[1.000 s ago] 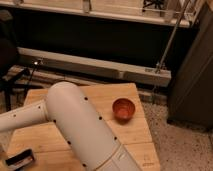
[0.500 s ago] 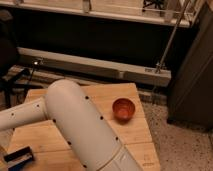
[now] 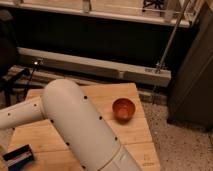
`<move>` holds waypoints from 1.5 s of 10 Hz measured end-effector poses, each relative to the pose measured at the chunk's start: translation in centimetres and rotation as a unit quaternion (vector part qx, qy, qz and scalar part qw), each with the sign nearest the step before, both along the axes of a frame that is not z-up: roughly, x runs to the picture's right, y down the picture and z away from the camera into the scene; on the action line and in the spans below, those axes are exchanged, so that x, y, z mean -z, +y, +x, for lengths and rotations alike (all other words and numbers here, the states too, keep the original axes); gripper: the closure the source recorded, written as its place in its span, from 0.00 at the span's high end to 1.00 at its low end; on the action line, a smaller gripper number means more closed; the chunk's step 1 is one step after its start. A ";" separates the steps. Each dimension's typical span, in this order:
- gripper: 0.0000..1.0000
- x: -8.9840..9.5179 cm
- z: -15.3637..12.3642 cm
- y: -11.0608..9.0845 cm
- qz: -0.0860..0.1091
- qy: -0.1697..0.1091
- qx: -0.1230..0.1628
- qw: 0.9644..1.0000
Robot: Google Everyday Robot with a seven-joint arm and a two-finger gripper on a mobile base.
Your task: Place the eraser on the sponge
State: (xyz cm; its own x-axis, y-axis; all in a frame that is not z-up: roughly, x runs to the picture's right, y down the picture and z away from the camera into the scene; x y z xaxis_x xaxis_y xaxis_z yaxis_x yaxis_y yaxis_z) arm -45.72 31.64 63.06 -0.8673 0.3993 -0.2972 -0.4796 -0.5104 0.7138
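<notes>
In the lower left corner of the camera view a slim black bar, the eraser [image 3: 15, 153], shows at a slant against the wooden table [image 3: 135, 135]. A bright blue patch shows right along its lower edge. I cannot tell whether the bar rests on the blue part, is beside it, or hangs clear above the table. My white arm [image 3: 75, 125] fills the middle of the view. Its forearm [image 3: 20, 115] runs out past the left edge. The gripper at its end is out of view there and is shut.
A red bowl [image 3: 123, 108] stands on the right part of the table. Behind the table runs a low grey ledge [image 3: 95, 65] under a dark wall. A metal pole [image 3: 170, 45] and a dark cabinet [image 3: 192, 70] stand to the right, and speckled floor [image 3: 180, 145] lies beside the table.
</notes>
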 end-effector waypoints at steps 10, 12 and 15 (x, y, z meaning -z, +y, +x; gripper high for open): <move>0.00 -2.2 0.2 1.8 0.006 0.033 0.004 0.999; 0.05 -2.4 0.2 2.0 0.005 0.037 0.006 0.999; 0.35 -2.8 0.4 2.4 0.005 0.047 0.013 0.999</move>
